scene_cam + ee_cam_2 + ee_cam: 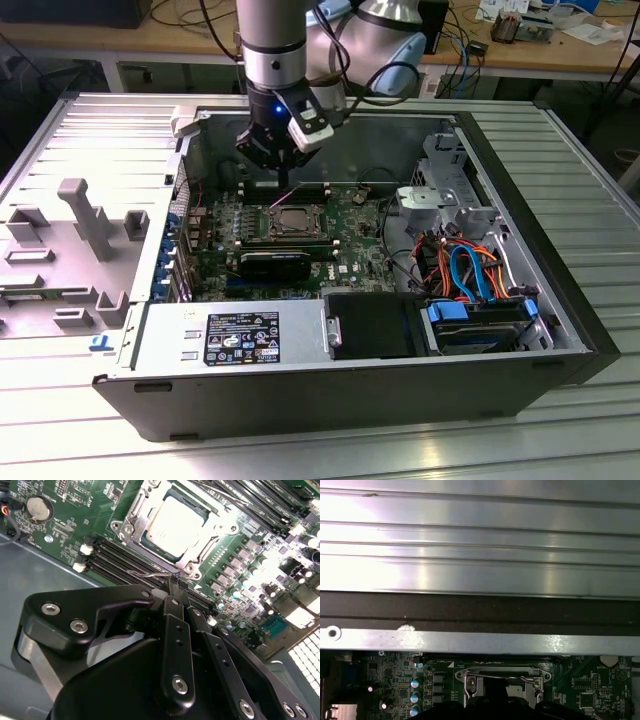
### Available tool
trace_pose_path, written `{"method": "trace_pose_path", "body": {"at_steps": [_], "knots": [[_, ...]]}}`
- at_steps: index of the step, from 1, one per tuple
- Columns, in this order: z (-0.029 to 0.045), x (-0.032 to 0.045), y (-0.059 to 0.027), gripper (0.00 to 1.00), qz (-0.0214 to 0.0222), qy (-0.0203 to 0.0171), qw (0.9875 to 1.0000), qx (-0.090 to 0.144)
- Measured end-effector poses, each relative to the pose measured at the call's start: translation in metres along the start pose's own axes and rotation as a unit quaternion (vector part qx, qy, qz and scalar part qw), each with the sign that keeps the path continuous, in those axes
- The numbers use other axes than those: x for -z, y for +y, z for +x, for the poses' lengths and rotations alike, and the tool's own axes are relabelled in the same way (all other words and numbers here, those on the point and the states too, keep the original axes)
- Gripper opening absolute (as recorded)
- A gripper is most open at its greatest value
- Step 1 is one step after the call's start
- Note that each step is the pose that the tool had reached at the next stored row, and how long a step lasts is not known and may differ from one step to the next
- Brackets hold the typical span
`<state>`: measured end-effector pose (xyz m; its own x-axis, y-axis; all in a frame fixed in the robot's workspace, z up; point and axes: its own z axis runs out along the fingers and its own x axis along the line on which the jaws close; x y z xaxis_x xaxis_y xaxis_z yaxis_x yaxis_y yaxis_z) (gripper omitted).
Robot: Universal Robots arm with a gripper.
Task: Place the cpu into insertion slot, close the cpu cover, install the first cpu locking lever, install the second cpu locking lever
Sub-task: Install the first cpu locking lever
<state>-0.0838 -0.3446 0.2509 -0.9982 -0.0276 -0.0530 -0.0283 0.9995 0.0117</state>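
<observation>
Ribbed aluminium table (590,170), matt and silvery, carries an open dark steel computer case (300,410); beside it, at the exterior view's left, lies one grey moulded tray (70,240) with blocky shapes. Inside the case is one green motherboard (350,235), and near the exterior view's right a bundle of orange and blue cables (465,265).

One grey robot arm (270,40) comes down into the case; its black gripper (284,183) hangs just over the far edge of the socket.

The cpu (175,525), a flat square with a dull silvery top, sits in the socket; the cpu cover (132,515), a thin shiny metal frame with an open middle, lies flat around it. The second wrist view gives this from close by; it shows the gripper (175,580) with its two black, bolted fingers drawn together, no gap at the tips, and the tips meeting the end of one thin wire locking lever (147,573) just beside the socket; whether the wire is pinched between them I cannot tell. That view shows also one round coin cell (38,507).

The first wrist view looks from the other side; it shows the table (480,540) beyond the case wall, the cpu cover (502,670), and three blue-topped capacitors (415,697) in a row.
</observation>
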Motion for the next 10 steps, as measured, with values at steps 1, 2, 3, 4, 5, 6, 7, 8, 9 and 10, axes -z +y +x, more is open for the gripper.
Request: {"method": "trace_pose_path", "body": {"at_steps": [1,2,3,4,5,6,7,8,9,10], "knots": [[-0.0010,-0.0002,0.0000,0.11,0.0000,0.0000,1.0000,0.000],[-0.0021,-0.0004,-0.0001,0.11,0.0000,0.0000,1.0000,0.000],[-0.0030,-0.0006,-0.0001,0.11,0.0001,0.0000,1.0000,0.000],[-0.0043,-0.0008,-0.0001,0.11,0.0001,0.0000,1.0000,0.000],[-0.0048,-0.0009,-0.0002,0.11,0.0001,0.0001,1.0000,0.000],[-0.0051,-0.0009,-0.0002,0.11,0.0001,0.0001,1.0000,0.000],[-0.0052,-0.0010,-0.0001,0.11,0.0000,0.0000,1.0000,0.000],[-0.0052,-0.0010,-0.0002,0.11,0.0000,0.0000,1.0000,0.000],[-0.0053,-0.0010,-0.0002,0.11,0.0001,0.0000,1.0000,0.000],[-0.0053,-0.0010,-0.0001,0.11,0.0001,0.0000,1.0000,0.000]]}}
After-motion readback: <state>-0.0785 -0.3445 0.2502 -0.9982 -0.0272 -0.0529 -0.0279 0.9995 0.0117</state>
